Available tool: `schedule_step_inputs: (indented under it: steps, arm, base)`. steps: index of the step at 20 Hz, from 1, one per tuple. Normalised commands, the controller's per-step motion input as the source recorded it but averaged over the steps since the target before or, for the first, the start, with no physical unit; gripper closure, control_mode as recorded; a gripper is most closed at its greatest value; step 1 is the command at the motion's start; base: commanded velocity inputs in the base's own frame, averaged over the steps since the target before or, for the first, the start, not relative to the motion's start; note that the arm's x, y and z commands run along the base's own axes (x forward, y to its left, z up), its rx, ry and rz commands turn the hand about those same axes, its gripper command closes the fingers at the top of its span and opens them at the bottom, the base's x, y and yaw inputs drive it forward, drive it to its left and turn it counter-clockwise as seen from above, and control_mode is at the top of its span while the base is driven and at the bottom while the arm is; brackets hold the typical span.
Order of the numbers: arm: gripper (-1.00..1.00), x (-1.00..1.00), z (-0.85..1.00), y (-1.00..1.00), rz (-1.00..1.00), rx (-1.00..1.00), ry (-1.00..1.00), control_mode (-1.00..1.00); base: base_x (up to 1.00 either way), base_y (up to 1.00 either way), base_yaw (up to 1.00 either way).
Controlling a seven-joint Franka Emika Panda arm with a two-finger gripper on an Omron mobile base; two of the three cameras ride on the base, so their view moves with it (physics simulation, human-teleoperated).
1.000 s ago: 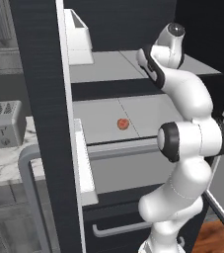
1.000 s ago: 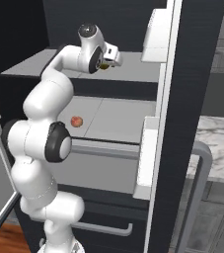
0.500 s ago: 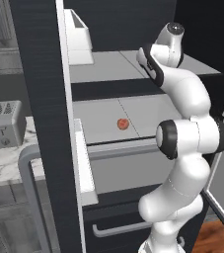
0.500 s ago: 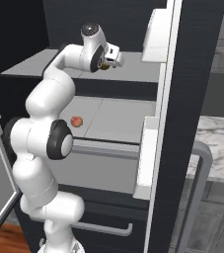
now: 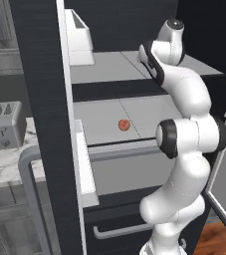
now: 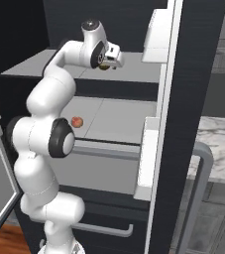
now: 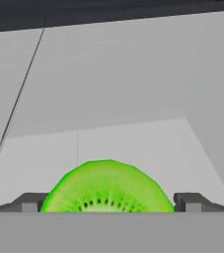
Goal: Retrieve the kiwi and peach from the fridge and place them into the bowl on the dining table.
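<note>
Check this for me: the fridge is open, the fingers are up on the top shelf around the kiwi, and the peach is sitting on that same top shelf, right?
Not quite. The peach sits on the lower shelf, not the top shelf; the left base view shows it. The rest holds: the fridge is open, and the hand view shows the fingers either side of the kiwi.

no words, labels, brand names, numbers or signs can be read anywhere in these pictures, not on the fridge (image 5: 40, 99) nor on the toaster (image 5: 5, 124).

A grey toaster (image 5: 5, 124) sits on a marble counter (image 5: 7, 162).
</note>
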Motion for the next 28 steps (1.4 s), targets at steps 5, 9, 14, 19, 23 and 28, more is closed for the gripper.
schedule_step_inputs:
  steps: [5,9,14,19,23,28]
  arm:
    - [1.00,0.21,-0.10,0.00,0.00,0.00,0.00,-1.00]
    - [1.00,0.18,0.00,0.00,0.00,0.00,0.00,-1.00]
    - [1.00,-0.27,-0.01,0.00,0.00,0.00,0.01,-1.00]
    - [1.00,-1.00,0.05,0.00,0.03,0.00,-0.25,-1.00]
    - [1.00,-1.00,0.02,0.04,0.05,0.00,-0.29,-1.00]
    - [1.00,-1.00,-0.08,0.03,0.08,0.00,-0.07,-1.00]
  base:
    - [0.00,0.00,0.00]
    - [0.00,0.00,0.00]
    - [0.00,0.00,0.00]
    - [0.00,0.00,0.00]
    - [0.00,0.00,0.00]
    - [0.00,0.00,0.00]
